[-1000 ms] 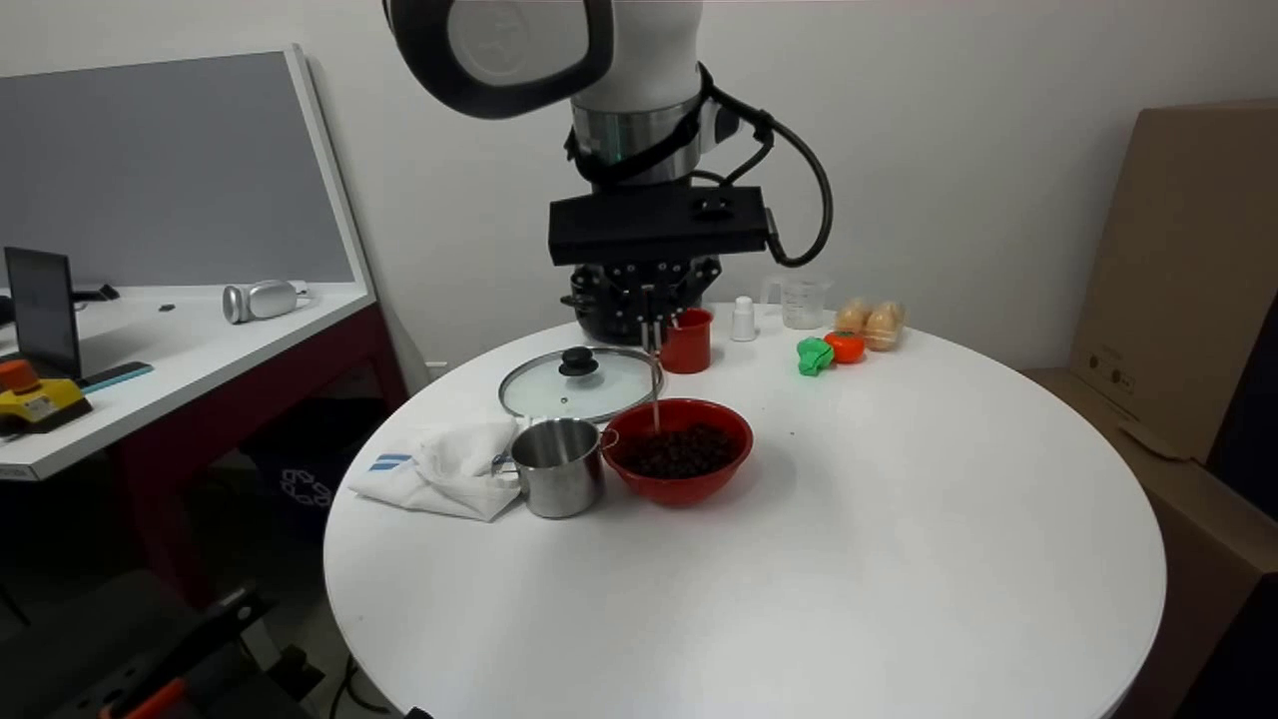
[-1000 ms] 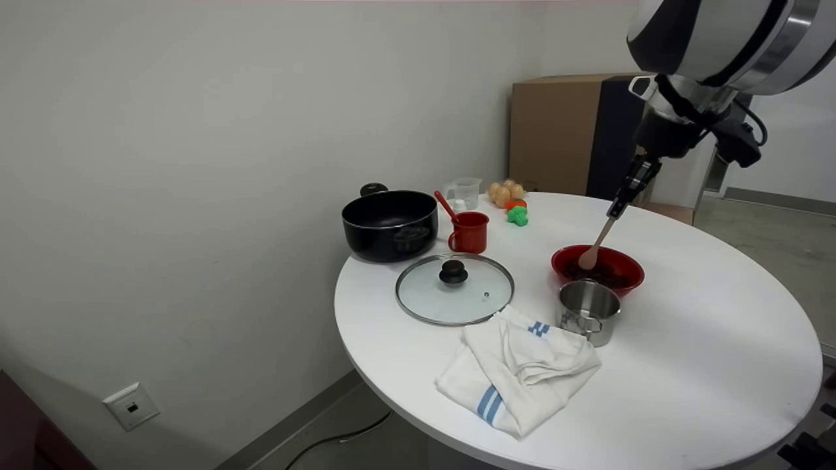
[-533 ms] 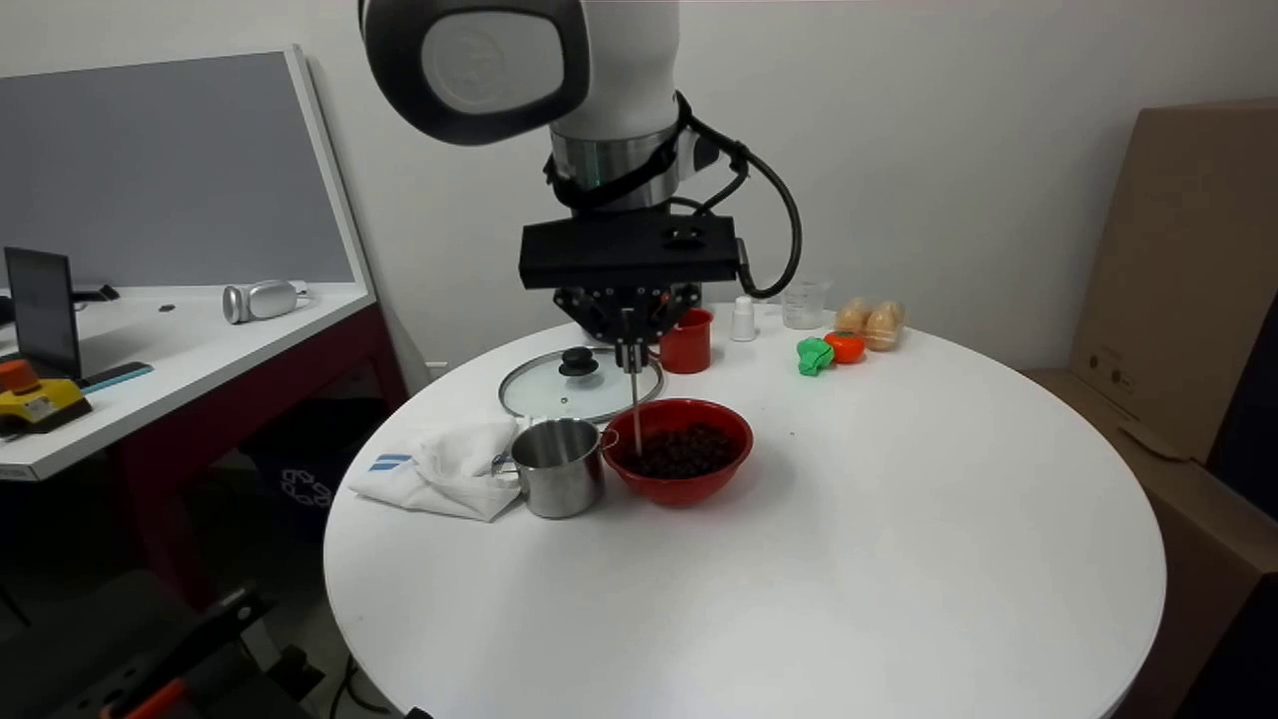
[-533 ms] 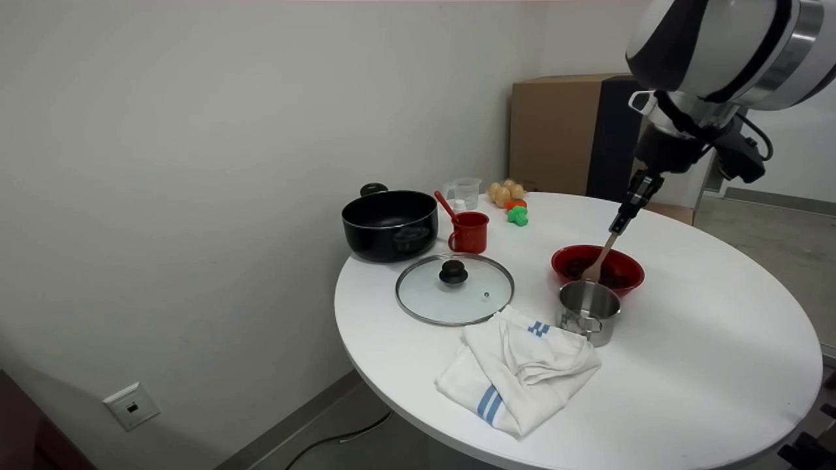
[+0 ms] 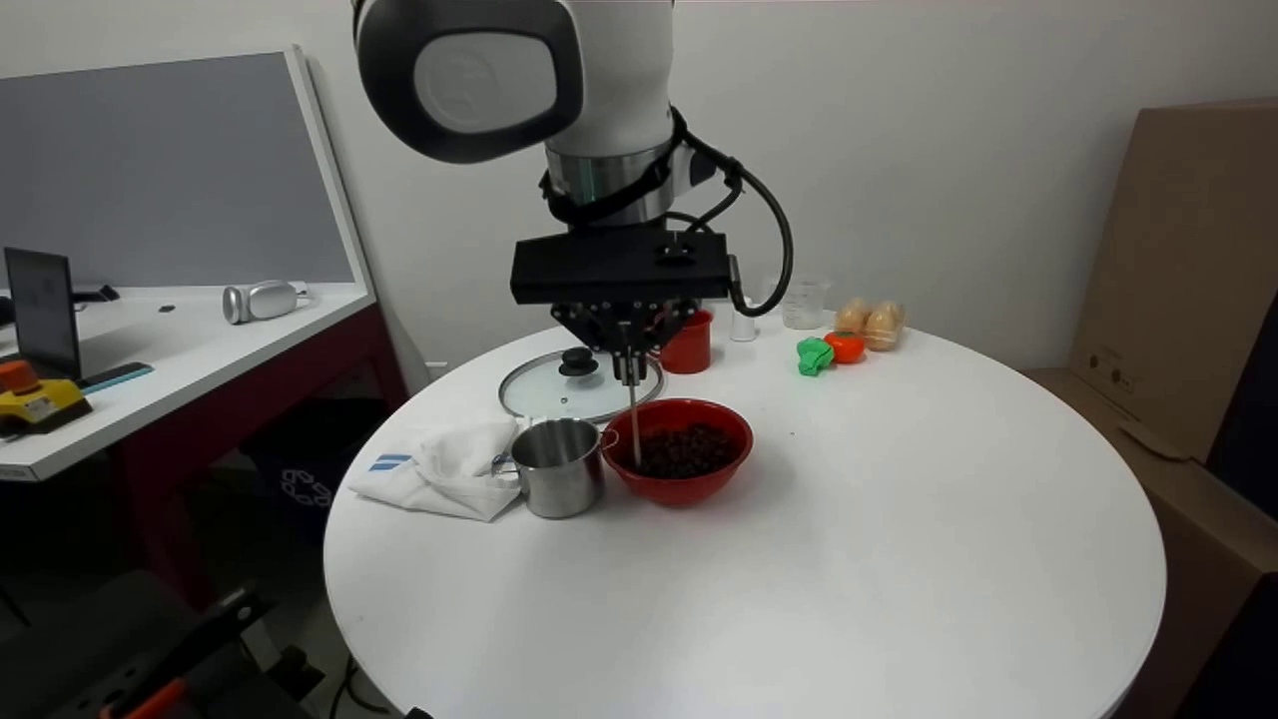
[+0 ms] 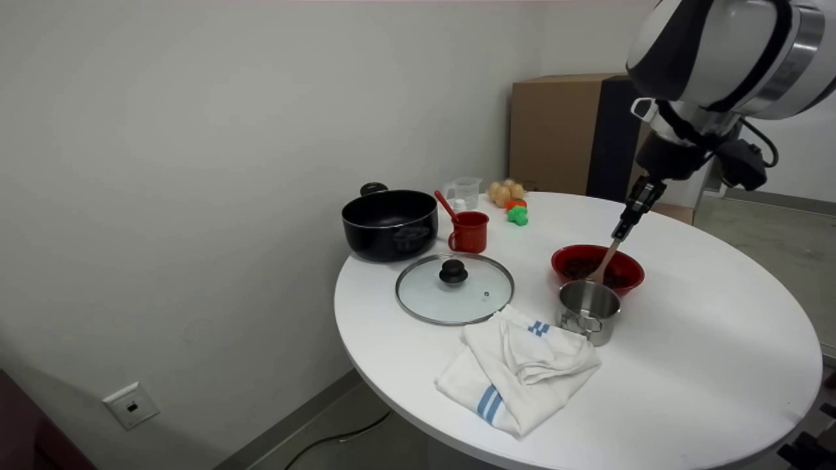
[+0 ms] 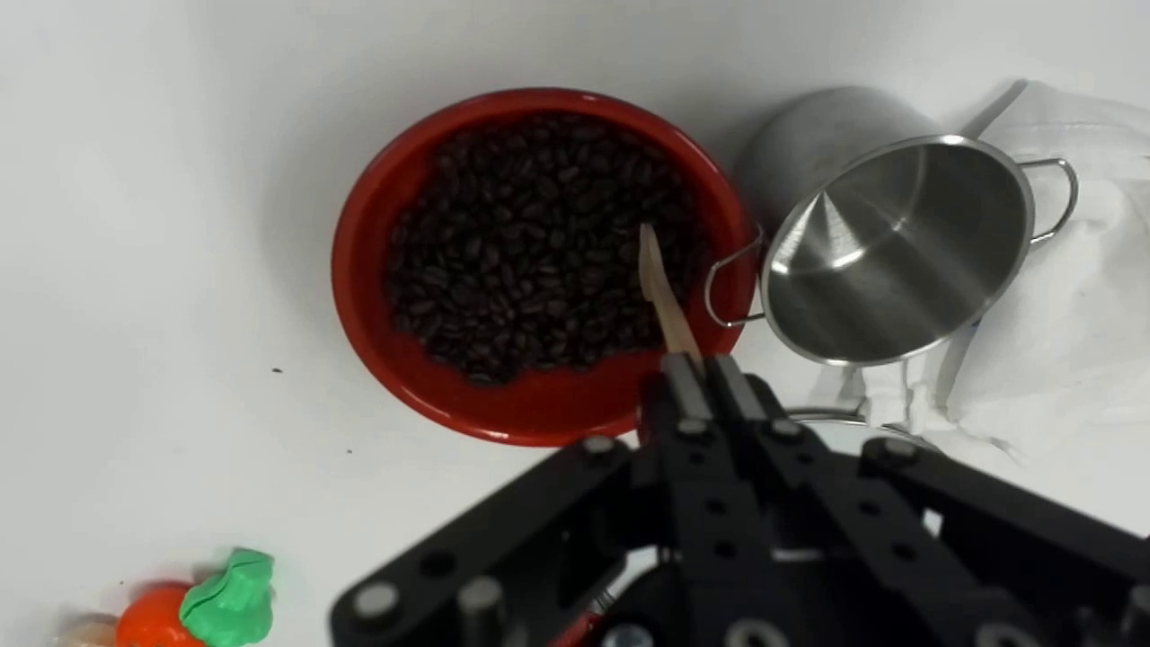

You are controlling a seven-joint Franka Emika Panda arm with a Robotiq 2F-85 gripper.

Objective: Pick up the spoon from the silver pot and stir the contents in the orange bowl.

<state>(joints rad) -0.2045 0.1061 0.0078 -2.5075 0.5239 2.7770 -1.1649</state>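
Spoon (image 7: 669,310) is in the red bowl (image 7: 539,406), head down among the dark beans (image 7: 530,243). Hand (image 7: 701,359) is clamped narrow on the spoon's upper end. In an exterior view: silver pot (image 5: 564,489) just left of the bowl, 1 of its 2 wire handles overlapping the bowl's rim, contact unclear. White cloth (image 5: 449,474) left of that on the worktop (image 5: 899,549). Dark bin (image 5: 324,444) at left carries a recycling symbol (image 5: 305,487). Cardboard box (image 5: 1168,270) at right: marks (image 5: 1117,375) too small to read.

White table (image 5: 899,559); on it red bowl (image 5: 679,490), silver pot (image 5: 561,491), towel (image 6: 526,385)
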